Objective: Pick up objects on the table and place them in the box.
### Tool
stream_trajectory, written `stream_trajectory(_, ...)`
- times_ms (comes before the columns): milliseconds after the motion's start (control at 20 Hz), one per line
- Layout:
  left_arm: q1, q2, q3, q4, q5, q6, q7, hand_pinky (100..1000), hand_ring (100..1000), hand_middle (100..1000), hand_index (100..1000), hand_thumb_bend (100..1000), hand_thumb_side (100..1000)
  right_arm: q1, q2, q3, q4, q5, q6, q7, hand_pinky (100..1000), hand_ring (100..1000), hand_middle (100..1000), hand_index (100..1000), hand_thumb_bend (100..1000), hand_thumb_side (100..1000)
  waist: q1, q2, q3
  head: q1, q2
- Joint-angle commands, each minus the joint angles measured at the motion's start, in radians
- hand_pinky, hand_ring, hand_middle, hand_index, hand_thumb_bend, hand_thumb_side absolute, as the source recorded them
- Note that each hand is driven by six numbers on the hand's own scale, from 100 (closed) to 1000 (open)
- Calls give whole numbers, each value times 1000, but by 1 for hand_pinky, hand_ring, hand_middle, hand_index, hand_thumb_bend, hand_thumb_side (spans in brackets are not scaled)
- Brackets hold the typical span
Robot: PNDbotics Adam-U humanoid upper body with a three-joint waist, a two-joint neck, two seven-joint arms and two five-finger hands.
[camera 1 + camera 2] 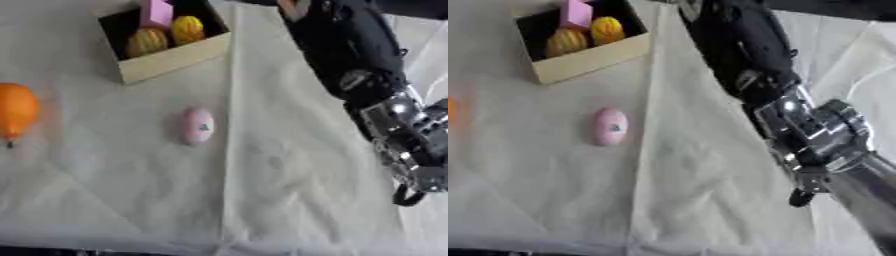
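Two loose objects on the white cloth (289,165), plus three already in the box. Far left: orange round thing (16,111), cut by the left edge in the left eye view, lying on the cloth well apart from everything else. Next, upper left: cardboard box (175,59), open top, sits askew on the cloth. Inside it, a pink block (157,13) stands toward the back; two yellow ridged items lie side by side in front of it, one yellow-brown (146,42) on the left, one brighter yellow (187,29) on the right, both touching or nearly touching the block. Below the box, mid-table: pink egg-shaped object (198,126) with a small dark mark on top, lying flat, just left of a long fold in the cloth, apart from box and orange thing. Right side: right arm (741,47) comes in from the lower right, silver part then black part reaching up to the top edge. Right hand (814,150) is up at the top edge, well apart from the pink egg; its fingers are out of view. It holds nothing visible; whether its fingers are curled or straight cannot be told. Left hand not seen.
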Motion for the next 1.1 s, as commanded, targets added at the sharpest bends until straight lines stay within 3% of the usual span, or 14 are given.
stream_trajectory(50, -4, 30, 11, -19, -8, -1, 4, 808, 807, 782, 838, 100, 642, 6, -94, 40, -111, -93, 11, 60, 840, 917, 770, 913, 101, 229, 2, -25, -4, 8, 4)
stream_trajectory(300, 2, 33, 13, -19, -10, 1, 6, 808, 808, 783, 838, 100, 643, 58, -179, 101, -163, -208, 30, 141, 841, 918, 769, 916, 100, 242, -2, -28, -13, 18, 4)
stream_trajectory(550, 5, 35, 13, -19, -11, 2, 6, 809, 810, 783, 838, 100, 643, 98, -221, 164, -188, -294, 31, 193, 842, 918, 767, 916, 100, 256, -3, -30, -20, 22, 4)
stream_trajectory(700, 6, 33, 12, -19, -11, 2, 4, 809, 810, 784, 838, 100, 644, 102, -217, 203, -191, -330, 29, 234, 841, 918, 762, 917, 131, 217, -3, -32, -23, 20, 4)
stream_trajectory(750, 6, 33, 11, -19, -10, 2, 3, 809, 811, 784, 839, 100, 644, 104, -214, 212, -191, -339, 29, 244, 842, 918, 764, 919, 100, 250, -3, -33, -23, 20, 4)
stream_trajectory(1100, 8, 30, 10, -19, -8, 4, 2, 808, 812, 784, 839, 100, 645, 128, -177, 247, -174, -356, 38, 265, 842, 919, 762, 922, 100, 284, -1, -33, -23, 16, 4)
